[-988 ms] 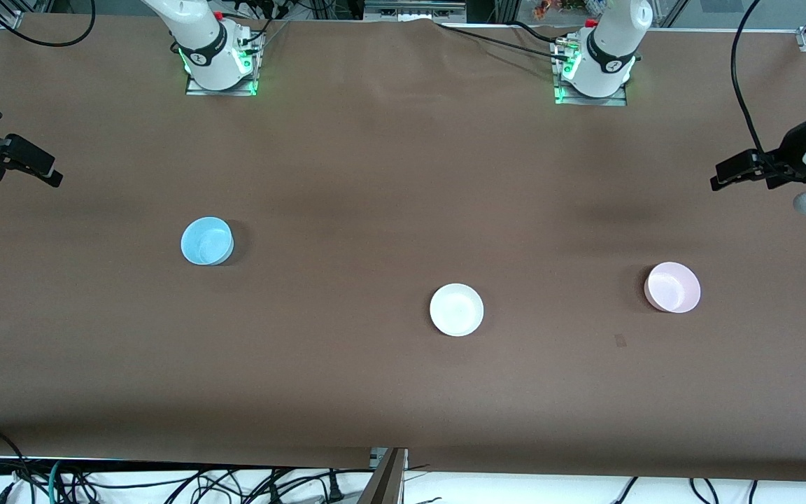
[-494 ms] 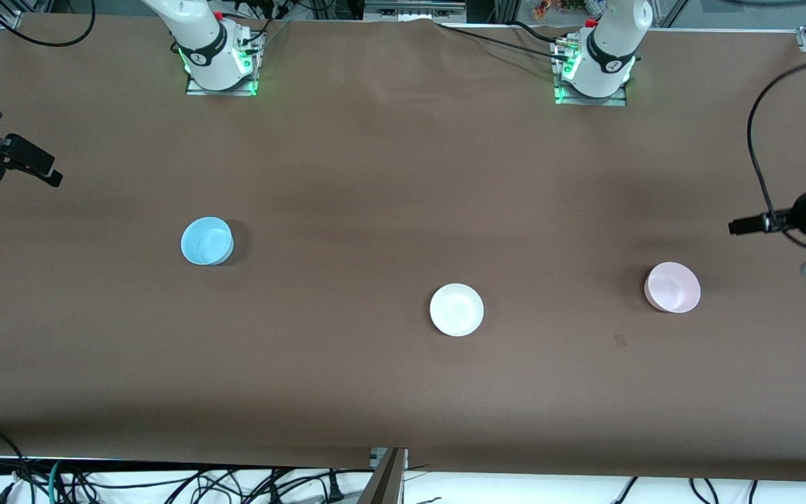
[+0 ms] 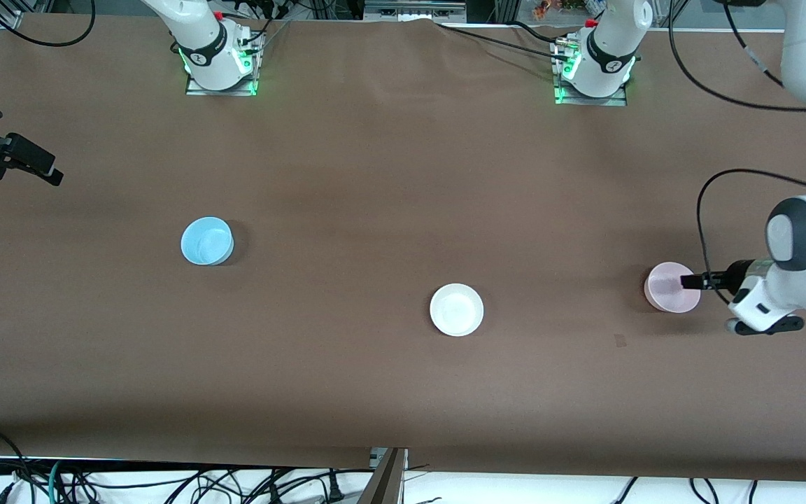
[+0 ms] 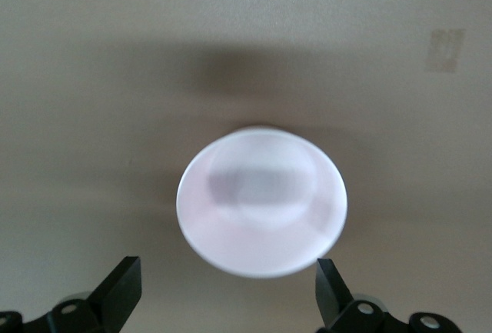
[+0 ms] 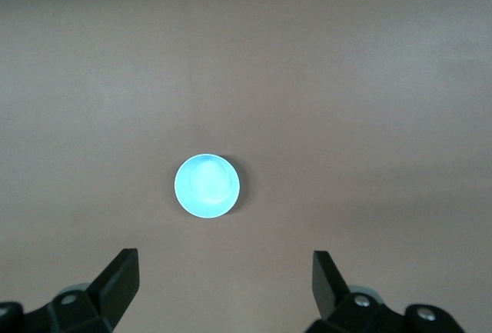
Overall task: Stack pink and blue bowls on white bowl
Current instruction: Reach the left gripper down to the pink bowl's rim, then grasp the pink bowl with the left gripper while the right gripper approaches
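The white bowl [image 3: 457, 309] sits alone near the middle of the table [image 3: 389, 175], nothing stacked in it. The pink bowl [image 3: 669, 287] rests upright on the table toward the left arm's end, well apart from the white bowl and slightly farther from the front camera than it. The blue bowl [image 3: 207, 241] rests upright toward the right arm's end, farther from the front camera than the white bowl and also well apart from it. Neither coloured bowl is on the white bowl, so no part of the stack is built; both transfers remain. The left gripper [image 3: 690, 281] is over the rim of the pink bowl at the side toward the left arm's end of the table; the left wrist view shows its fingers [image 4: 123, 291] spread wide with the pink bowl [image 4: 261, 202] between and ahead of them, not gripped. The step in hand is judged to be the approach to the pink bowl, with descent and closure on its rim not yet made. The right gripper [image 3: 25, 159] waits at the edge of the table at the right arm's end, well away from the blue bowl; the right wrist view shows its fingers [image 5: 119, 283] wide apart and empty, with the blue bowl [image 5: 207, 185] in sight on the table.
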You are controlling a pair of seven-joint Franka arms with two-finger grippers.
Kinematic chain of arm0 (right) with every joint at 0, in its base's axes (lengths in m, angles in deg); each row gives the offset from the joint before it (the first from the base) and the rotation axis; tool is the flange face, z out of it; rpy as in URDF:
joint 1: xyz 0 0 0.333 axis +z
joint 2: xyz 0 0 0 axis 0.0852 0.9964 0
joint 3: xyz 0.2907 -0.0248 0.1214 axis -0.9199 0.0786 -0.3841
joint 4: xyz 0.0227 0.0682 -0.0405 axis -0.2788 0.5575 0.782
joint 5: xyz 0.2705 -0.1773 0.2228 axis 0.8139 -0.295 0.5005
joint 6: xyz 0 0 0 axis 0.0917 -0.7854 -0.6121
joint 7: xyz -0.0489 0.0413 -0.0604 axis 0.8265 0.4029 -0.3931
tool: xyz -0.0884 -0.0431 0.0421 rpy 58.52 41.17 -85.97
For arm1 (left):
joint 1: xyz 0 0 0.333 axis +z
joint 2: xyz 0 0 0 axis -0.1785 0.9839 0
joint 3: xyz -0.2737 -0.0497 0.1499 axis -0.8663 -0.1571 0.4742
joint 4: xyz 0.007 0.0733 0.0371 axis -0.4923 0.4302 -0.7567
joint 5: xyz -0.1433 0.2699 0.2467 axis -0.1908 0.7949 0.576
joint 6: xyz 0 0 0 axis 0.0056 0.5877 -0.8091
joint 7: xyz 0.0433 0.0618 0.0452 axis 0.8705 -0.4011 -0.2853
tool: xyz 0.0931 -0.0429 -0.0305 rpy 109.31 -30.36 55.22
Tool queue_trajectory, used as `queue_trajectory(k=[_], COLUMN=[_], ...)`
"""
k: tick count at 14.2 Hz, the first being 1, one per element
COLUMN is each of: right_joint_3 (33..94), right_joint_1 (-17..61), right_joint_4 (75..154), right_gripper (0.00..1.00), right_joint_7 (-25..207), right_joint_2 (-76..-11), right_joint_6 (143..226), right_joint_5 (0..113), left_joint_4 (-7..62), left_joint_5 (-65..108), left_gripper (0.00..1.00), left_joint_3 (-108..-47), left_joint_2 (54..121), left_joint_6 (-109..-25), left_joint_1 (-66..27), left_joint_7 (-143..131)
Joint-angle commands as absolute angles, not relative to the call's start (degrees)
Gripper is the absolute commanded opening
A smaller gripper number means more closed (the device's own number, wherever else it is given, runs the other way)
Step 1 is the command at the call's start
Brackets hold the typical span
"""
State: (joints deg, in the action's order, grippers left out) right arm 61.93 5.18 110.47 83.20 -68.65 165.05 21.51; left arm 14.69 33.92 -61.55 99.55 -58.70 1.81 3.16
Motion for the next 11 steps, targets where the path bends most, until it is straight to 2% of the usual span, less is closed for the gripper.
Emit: queue_trajectory(k=[1,8,9,11], right_joint_3=[62.19,61.57,61.66,61.57], right_joint_1=[5.24,5.33,5.32,5.32], right_joint_4=[109.95,109.95,110.04,110.13], right_gripper=[1.00,1.00,1.00,1.00], right_joint_7=[83.47,83.64,83.64,83.64], right_joint_2=[-69.08,-68.12,-67.86,-66.72], right_joint_6=[163.82,163.82,163.82,163.13], right_joint_5=[21.35,21.35,21.35,21.27], left_joint_4=[13.09,14.41,14.49,14.58], left_joint_5=[34.91,34.82,34.91,34.91], left_gripper=[1.00,1.00,0.93,0.57], left_joint_3=[-61.63,-61.54,-61.46,-61.46], left_joint_2=[101.42,103.79,103.88,103.88], left_joint_6=[-62.70,-63.86,-63.86,-63.16], left_joint_1=[2.90,3.08,3.16,3.69], left_joint_7=[8.66,9.55,9.55,9.64])
